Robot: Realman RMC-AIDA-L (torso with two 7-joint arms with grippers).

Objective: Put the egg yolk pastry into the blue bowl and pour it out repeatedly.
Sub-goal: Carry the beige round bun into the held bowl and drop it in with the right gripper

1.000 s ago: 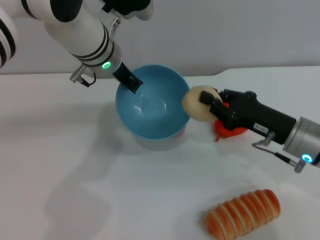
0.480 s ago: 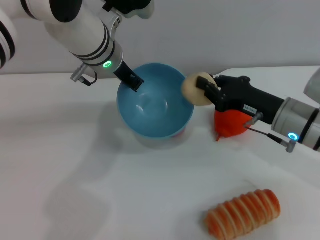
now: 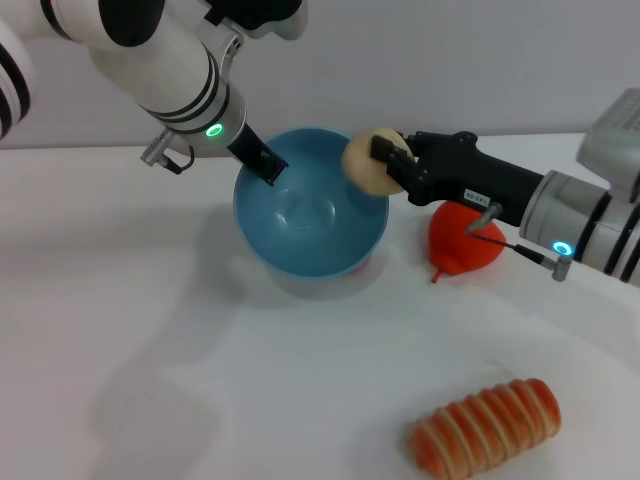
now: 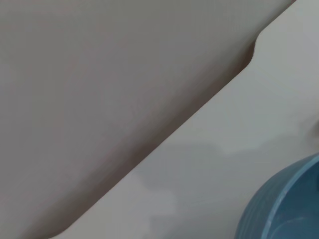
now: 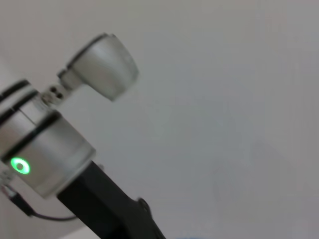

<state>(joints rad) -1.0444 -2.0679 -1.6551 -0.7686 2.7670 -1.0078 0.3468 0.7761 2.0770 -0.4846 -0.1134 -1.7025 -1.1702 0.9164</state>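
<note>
The light-blue bowl [image 3: 310, 215] is held tilted above the table, my left gripper [image 3: 266, 164] shut on its far-left rim. A slice of the bowl's outer wall [image 4: 289, 204] shows in the left wrist view. My right gripper [image 3: 385, 163] is shut on the pale beige egg yolk pastry [image 3: 366, 163] and holds it over the bowl's right rim. The bowl's inside looks bare. In the right wrist view only the left arm's wrist [image 5: 45, 149] with its green light shows against the wall.
An orange-red pear-shaped object [image 3: 462, 240] lies on the white table just right of the bowl, under my right arm. A long orange ridged bread roll [image 3: 487, 425] lies near the front right. The table's back edge [image 4: 199, 107] meets a grey wall.
My right gripper has carried the pastry to the left, from beside the bowl's right side to over its rim. The bowl and left gripper have hardly moved.
</note>
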